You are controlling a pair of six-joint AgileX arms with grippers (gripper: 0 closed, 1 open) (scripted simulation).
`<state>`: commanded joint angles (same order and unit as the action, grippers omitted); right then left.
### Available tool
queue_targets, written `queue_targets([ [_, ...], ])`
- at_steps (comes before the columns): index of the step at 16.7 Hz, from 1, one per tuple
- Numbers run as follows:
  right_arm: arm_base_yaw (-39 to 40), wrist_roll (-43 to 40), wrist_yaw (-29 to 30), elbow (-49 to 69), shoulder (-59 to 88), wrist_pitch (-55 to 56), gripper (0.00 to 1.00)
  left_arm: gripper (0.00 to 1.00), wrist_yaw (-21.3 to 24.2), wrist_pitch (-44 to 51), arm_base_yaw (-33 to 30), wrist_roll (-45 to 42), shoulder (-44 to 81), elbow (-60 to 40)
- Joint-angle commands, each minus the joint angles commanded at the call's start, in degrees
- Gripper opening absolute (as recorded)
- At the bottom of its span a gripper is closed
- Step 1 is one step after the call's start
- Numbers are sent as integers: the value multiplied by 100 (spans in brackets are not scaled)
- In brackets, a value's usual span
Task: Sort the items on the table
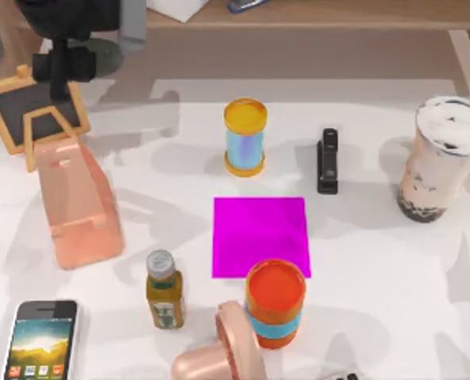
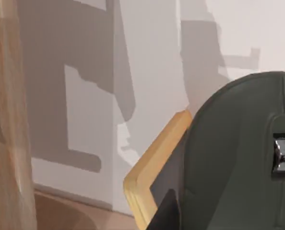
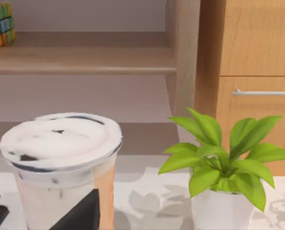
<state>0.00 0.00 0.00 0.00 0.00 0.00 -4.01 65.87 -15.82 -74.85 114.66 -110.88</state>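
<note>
My left gripper hangs at the table's far left corner, above a small chalkboard, shut on the dark grey mouse. In the left wrist view the mouse looms close, its scroll wheel showing, with the chalkboard's yellow frame beneath. The smartphone lies screen up at the near left corner. The milk tea cup stands upright at the far right. In the right wrist view the cup is close, with one dark fingertip in front of it.
A magenta mat lies mid-table. Around it stand a yellow-blue can, a black stapler, an orange can, a small bottle and two pink stands. A potted plant stands beside the cup.
</note>
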Motion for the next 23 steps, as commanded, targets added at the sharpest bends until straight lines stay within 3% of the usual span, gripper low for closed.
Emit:
queue_targets([
  [7, 0, 0, 0, 0, 0, 0, 100, 0, 66, -2, -1727, 5592, 720, -264],
  [13, 0, 0, 0, 0, 0, 0, 100, 0, 268, 106, -2462, 9364, 1464, -265],
  [18, 0, 0, 0, 0, 0, 0, 100, 0, 413, 176, -2605, 11104, 1991, -244],
  [23, 0, 0, 0, 0, 0, 0, 100, 0, 454, 186, -2606, 11473, 2150, -242],
])
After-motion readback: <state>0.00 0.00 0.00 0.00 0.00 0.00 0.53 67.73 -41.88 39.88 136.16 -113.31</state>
